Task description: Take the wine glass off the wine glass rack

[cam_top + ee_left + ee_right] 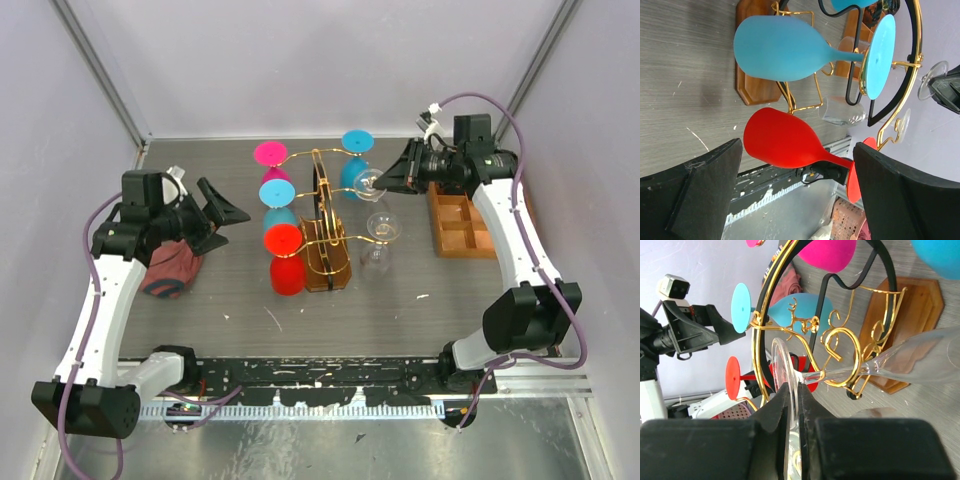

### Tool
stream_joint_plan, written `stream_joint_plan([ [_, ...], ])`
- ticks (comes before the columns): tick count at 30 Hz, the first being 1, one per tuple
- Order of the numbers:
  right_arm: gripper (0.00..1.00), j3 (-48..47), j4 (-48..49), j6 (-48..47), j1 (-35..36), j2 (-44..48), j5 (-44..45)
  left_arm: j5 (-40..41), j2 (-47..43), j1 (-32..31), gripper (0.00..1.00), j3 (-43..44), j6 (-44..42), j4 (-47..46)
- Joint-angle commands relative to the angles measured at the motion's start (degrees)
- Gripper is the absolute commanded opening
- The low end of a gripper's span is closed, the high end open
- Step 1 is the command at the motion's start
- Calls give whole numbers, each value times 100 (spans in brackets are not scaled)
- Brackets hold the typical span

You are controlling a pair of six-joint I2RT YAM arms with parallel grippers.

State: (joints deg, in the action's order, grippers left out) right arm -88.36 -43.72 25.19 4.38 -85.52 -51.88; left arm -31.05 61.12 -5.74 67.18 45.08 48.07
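The grasp is made; taking the glass off is what remains. In the right wrist view the right claw (792,392) is pinched nearly shut on the thin rim of the foot of the glass (927,356), the clear disc edge-on between its fingers. This glass is the clear one just right of centre in the top view, on the right side of the rack (910,305). It is not yet free: its stem runs from the foot at lower centre of the wrist frame through a gold scroll, and the bowl stretches to the right edge. The left claw (226,212), at the left of the top view, stands wide open and holds nothing, apart from the rack. Its own camera shows a red glass (782,140) and a blue glass (782,47) between its fingers. The next move, as I judge it, is to draw the stem out through the open mouth of the scroll, keeping the pull in line with the wire so nothing catches — a rim grip on slick glass could slip or twist if it does. Another clear glass (381,235) hangs just below in the top view, and the tray (460,225) lies to the right — the way out should miss both.
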Motion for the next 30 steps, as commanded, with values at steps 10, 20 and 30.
stream_joint_plan([
  [10,1,-366,1650,1139,339,-506,-537,-39,-46,-16,99,24,-181,259],
  [20,1,-259,1364,1087,-575,-588,-202,-8,-71,-15,98,3,-394,489],
  [30,1,-1459,303,-18,-992,-698,631,46,-49,-13,98,-22,-442,488],
])
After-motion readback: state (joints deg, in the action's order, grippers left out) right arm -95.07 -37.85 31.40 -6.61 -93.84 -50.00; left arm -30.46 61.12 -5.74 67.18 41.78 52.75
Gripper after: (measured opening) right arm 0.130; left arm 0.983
